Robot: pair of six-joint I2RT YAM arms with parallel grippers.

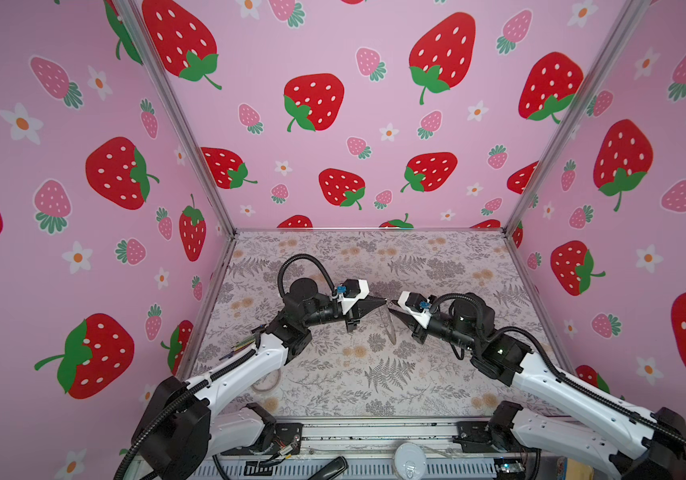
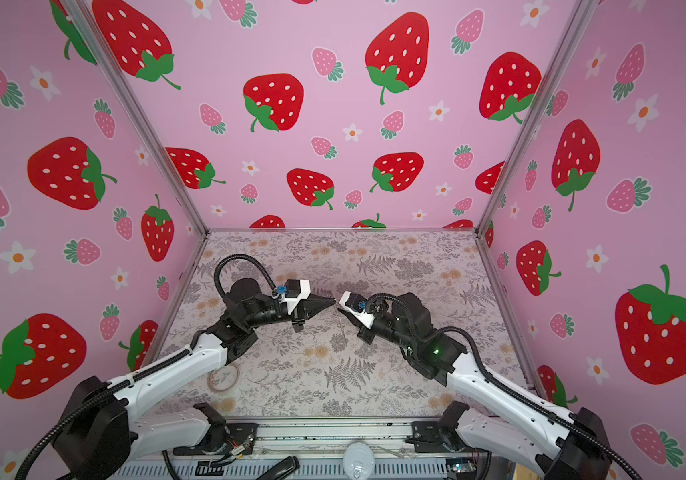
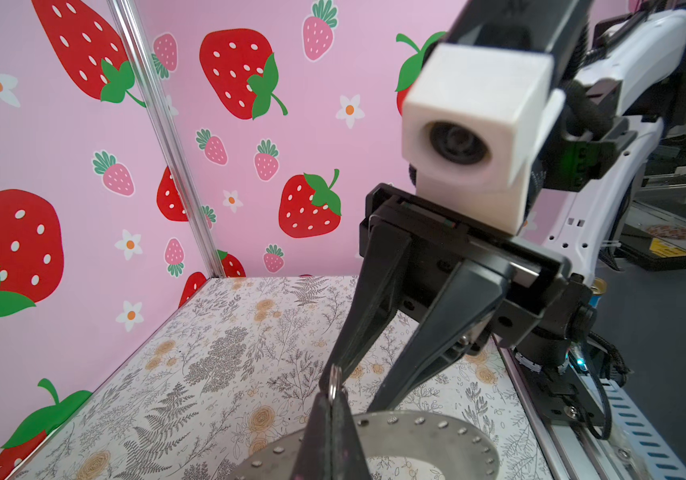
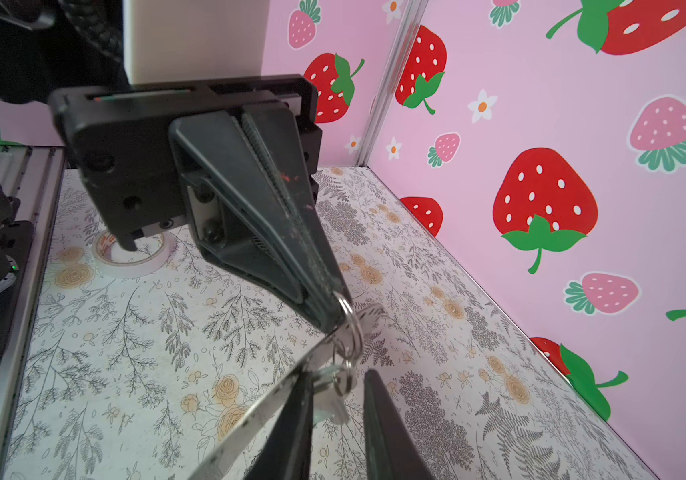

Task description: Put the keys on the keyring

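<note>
1. A translucent beige tape roll (image 4: 131, 257) lies flat on the floral-printed table (image 1: 354, 374), near its front left. This roll is the landmark. Orange print shows on its inner core, too blurred to read.
2. Right of the roll, farther back and raised off the table, the left gripper (image 4: 335, 305) has its black fingers pressed fully together. They pinch a small silvery wire split ring (image 3: 335, 380) at their very tips. Red scuffs mark the finger pads.
3. The keyring (image 3: 428, 432) is a flat, thin grey metal disc with a wide band, a large round central hole and tiny holes along its rim. It hangs from that split ring, just right of the roll-side gripper tip. In both top views it shows edge-on, a pale sliver. Its lower edge hangs clear of the table.
4. The key (image 4: 326, 380) is a tiny slim silvery piece, far smaller than the disc. It sits by the disc's upper rim, farther right of the roll. It is blurred, so its linkage is unclear.
5. Farthest right of the roll, the right gripper (image 1: 392, 309) meets the left tip to tip. Its fingers stand apart on either side of the key, with a gap showing.
</note>
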